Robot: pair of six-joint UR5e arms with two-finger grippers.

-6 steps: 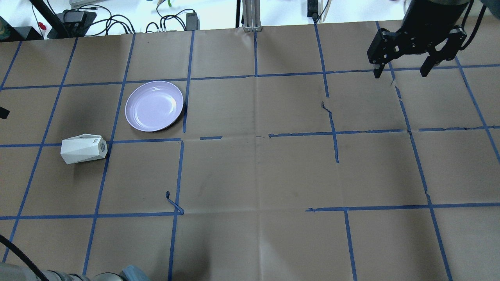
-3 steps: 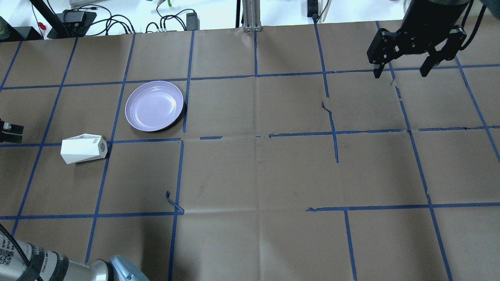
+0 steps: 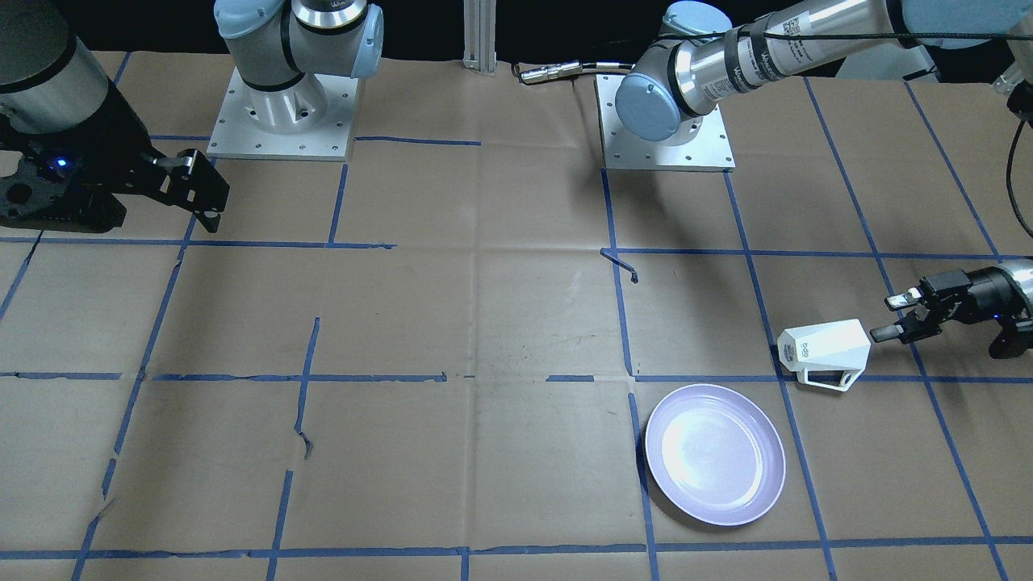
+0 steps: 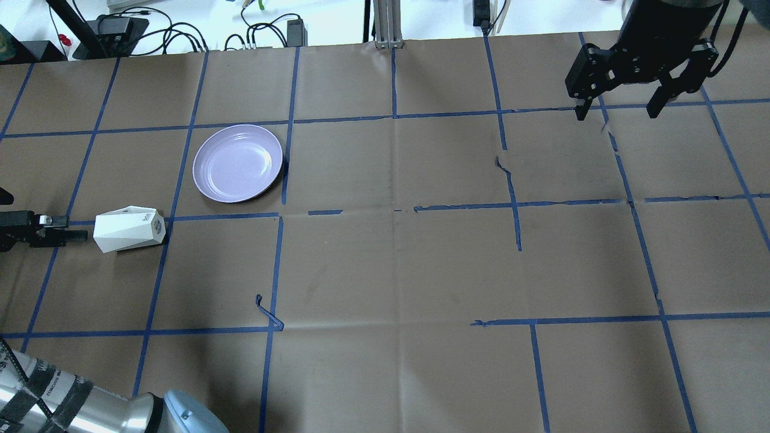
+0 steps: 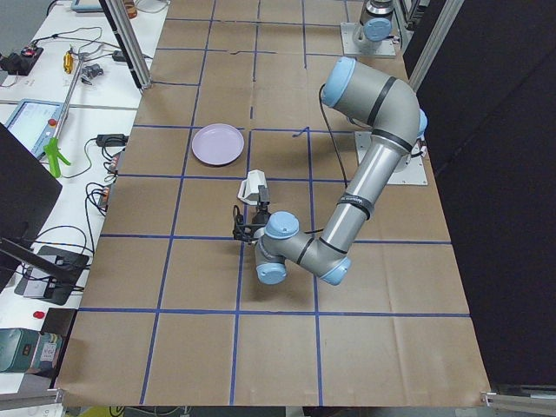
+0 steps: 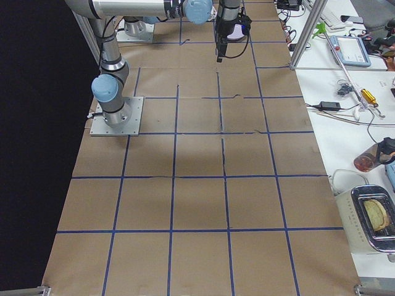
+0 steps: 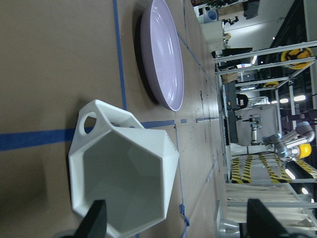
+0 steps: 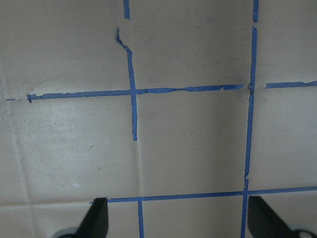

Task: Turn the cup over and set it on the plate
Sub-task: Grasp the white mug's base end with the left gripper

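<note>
The white faceted cup [image 4: 129,228] lies on its side on the table, with its open mouth facing my left gripper and its handle toward the plate. The lavender plate [image 4: 237,163] sits empty just beyond it and to the right. My left gripper [image 4: 77,229] is open and low, level with the cup's mouth and just short of it, touching nothing. In the front view the cup [image 3: 827,353], plate [image 3: 715,454] and left gripper [image 3: 881,318] show the same. The left wrist view looks into the cup [image 7: 124,178]. My right gripper [image 4: 616,113] is open and empty, far off at the back right.
Brown paper with a blue tape grid covers the table [image 4: 397,264]. A loose curl of tape [image 4: 267,313] sticks up in front of the plate. Cables and power supplies [image 4: 180,33] lie beyond the table's far edge. The left arm's elbow [image 4: 90,409] hangs over the near left corner.
My left gripper has come in from the left edge, moving right and low toward the cup's mouth. The cup, the plate and the right arm have not moved.
</note>
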